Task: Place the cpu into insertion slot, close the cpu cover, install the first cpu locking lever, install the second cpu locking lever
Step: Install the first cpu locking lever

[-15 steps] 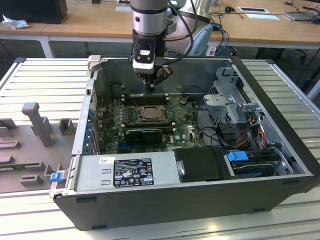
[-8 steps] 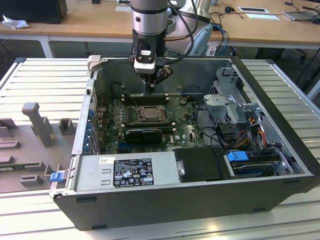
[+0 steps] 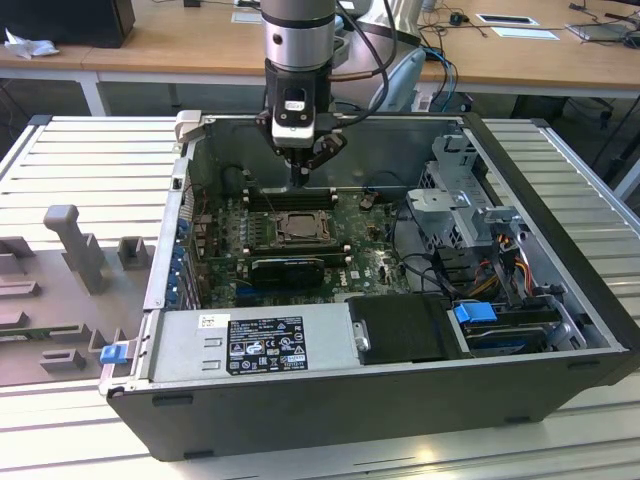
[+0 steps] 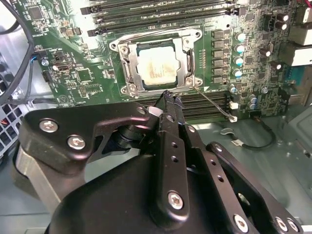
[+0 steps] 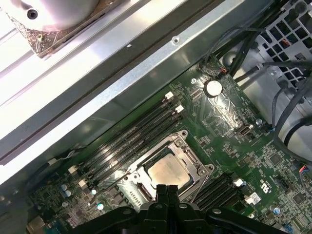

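The cpu (image 4: 157, 66) (image 5: 168, 171) lies flat in the insertion slot (image 4: 118, 47) of the green motherboard, also seen at the board's middle in the exterior view as the cpu (image 3: 297, 228). The cpu cover (image 4: 187, 61) (image 5: 194, 165) is down around the chip, whose silver top shows through its window. A thin wire locking lever (image 4: 212, 103) angles out from one socket corner toward the memory slots. My gripper (image 3: 300, 181) (image 4: 169, 96) (image 5: 168, 189) hangs just above the socket's edge, shut with nothing between its fingers.
Long black memory slots (image 4: 161, 12) (image 5: 131, 134) flank the socket. The open case wall (image 5: 122, 73) runs close behind the arm. A black box (image 3: 405, 328) and power supply (image 3: 250, 345) sit at the front, a drive cage with cables (image 3: 470, 215) on the exterior view's right.
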You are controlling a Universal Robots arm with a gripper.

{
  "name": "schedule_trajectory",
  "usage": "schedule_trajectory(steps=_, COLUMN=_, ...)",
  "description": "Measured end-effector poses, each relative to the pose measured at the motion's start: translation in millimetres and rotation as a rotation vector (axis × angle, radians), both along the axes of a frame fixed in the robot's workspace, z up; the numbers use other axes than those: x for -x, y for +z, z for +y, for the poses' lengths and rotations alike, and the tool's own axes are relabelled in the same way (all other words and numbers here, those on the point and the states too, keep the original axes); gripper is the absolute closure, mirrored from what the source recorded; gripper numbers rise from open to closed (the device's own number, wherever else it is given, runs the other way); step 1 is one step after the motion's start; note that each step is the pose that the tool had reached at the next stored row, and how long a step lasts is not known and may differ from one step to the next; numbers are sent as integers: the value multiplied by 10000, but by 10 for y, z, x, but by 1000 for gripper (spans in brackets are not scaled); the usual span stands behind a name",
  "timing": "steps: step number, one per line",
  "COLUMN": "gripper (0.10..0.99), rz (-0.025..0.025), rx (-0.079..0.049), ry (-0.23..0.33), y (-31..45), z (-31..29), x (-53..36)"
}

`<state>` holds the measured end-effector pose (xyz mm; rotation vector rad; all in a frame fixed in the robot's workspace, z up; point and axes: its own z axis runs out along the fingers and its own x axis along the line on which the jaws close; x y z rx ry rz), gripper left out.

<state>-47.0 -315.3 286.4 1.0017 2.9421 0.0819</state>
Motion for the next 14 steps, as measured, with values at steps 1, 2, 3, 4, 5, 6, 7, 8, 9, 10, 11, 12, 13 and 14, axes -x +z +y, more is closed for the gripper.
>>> schedule_trajectory(steps=1, gripper=980, rz=0, rx=0, ry=42, y=0, z=0, x=0)
schedule_trajectory(steps=2, gripper=980, rz=0, rx=0, ry=78, y=0, z=0, x=0)
schedule_trajectory(steps=3, gripper=980, rz=0, rx=0, ry=119, y=0, z=0, x=0)
schedule_trajectory(steps=4, gripper=980, rz=0, rx=0, ry=152, y=0, z=0, x=0)
schedule_trajectory(steps=5, gripper=980, rz=0, rx=0, ry=200, y=0, z=0, x=0)
schedule_trajectory(steps=6, gripper=980, rz=0, rx=0, ry=235, y=0, z=0, x=0)
schedule_trajectory(steps=7, gripper=980, rz=0, rx=0, ry=293, y=0, z=0, x=0)
schedule_trajectory(steps=8, gripper=980, rz=-1, rx=0, ry=364, y=0, z=0, x=0)
schedule_trajectory(steps=9, gripper=980, rz=0, rx=0, ry=445, y=0, z=0, x=0)
schedule_trajectory(steps=10, gripper=980, rz=-1, rx=-1, ry=486, y=0, z=0, x=0)
schedule_trajectory(steps=11, gripper=980, rz=0, rx=0, ry=523, y=0, z=0, x=0)
schedule_trajectory(steps=12, gripper=980, rz=0, rx=0, ry=593, y=0, z=0, x=0)
schedule_trajectory(steps=13, gripper=980, rz=0, rx=0, ry=638, y=0, z=0, x=0)
schedule_trajectory(steps=14, gripper=980, rz=0, rx=0, ry=709, y=0, z=0, x=0)
